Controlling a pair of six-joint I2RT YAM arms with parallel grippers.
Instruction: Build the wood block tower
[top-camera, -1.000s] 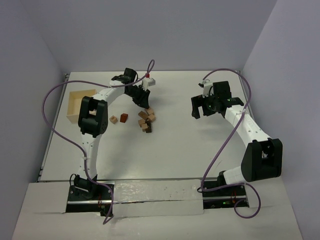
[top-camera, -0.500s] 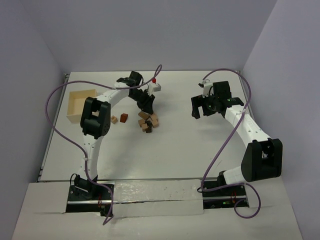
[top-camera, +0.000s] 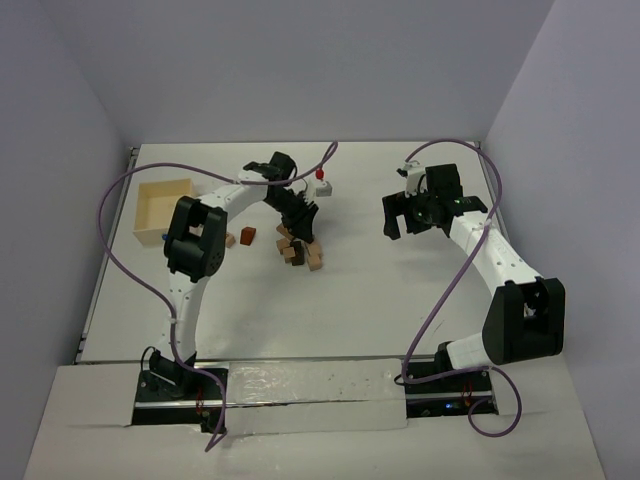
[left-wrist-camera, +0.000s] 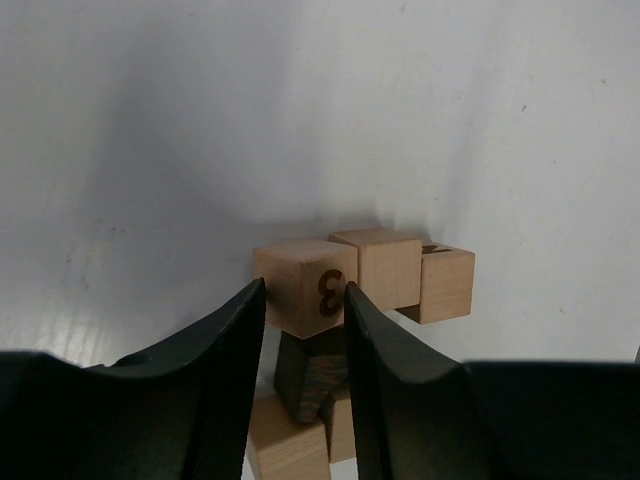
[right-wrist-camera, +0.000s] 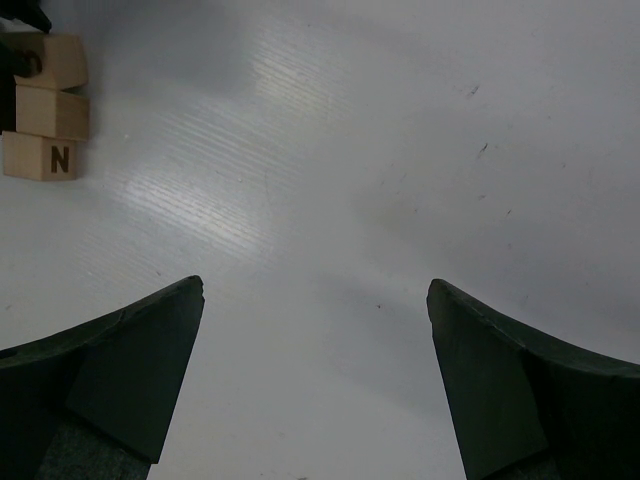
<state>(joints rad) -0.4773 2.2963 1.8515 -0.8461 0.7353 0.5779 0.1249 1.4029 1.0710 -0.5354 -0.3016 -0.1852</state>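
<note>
Left gripper (left-wrist-camera: 305, 290): we see it low over the blocks, its dark fingers (left-wrist-camera: 215, 380) only a narrow gap apart. Their tips flank the numbered cube (left-wrist-camera: 300, 285), and we cannot tell whether they pinch it.
Wood block tower (top-camera: 298, 250): for now a low heap rather than a column. It sits on the counter (top-camera: 360, 300) a little left of centre, directly under the left gripper.
Long axis: three pale cubes form a short touching row on the counter, at the heap's edge. In the left wrist view the row runs left to right, with the numbered cube, marked 3, at its left end, then the middle cube (left-wrist-camera: 385, 265), then the end cube (left-wrist-camera: 447, 283).
Beside the row: a dark brown piece (left-wrist-camera: 308, 375) shows in the gap between the fingers, and a pale block (left-wrist-camera: 285, 450) lies nearer still.
Loose blocks: a tan cube (top-camera: 229, 238) and an orange-brown cube (top-camera: 247, 234) lie just beside each other, left of the heap and apart from it.
Left arm (top-camera: 190, 240): it rises from the near edge and folds at the elbow. The forearm then runs right, and the wrist tips down onto the heap.
Right gripper (right-wrist-camera: 315, 290): its fingers are spread wide with nothing between them, above bare counter. It is right of the heap and well apart from it.
Right arm (top-camera: 500, 265): it leans from its near-right base towards the far left.
Tray (top-camera: 150, 228): it sits at the far left, beside the left arm.
</note>
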